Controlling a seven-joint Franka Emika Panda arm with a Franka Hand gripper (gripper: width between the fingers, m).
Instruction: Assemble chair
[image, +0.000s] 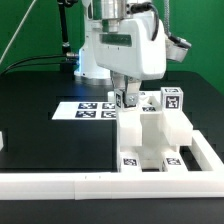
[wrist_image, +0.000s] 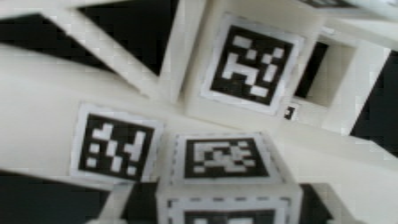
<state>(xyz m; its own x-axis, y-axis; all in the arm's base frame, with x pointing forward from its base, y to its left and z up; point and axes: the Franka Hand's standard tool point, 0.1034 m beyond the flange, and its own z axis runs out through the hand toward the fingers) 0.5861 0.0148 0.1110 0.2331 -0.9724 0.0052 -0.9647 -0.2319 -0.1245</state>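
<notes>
The chair (image: 150, 135) is a partly joined group of white blocky pieces at the exterior view's right, next to the rail. One tagged upright (image: 172, 100) stands at its far side. My gripper (image: 128, 98) reaches down at the chair's back left corner and is shut on a small white tagged chair piece (image: 131, 101). The wrist view shows that piece (wrist_image: 222, 160) between the jaws of the gripper (wrist_image: 228, 212), with a larger tagged chair panel (wrist_image: 253, 62) right behind it. Whether the held piece touches the panel cannot be told.
The marker board (image: 92, 108) lies flat on the black table just left of the gripper. A long low white L-shaped border rail (image: 90, 186) runs along the front and up the exterior view's right side. A green backdrop stands behind the arm.
</notes>
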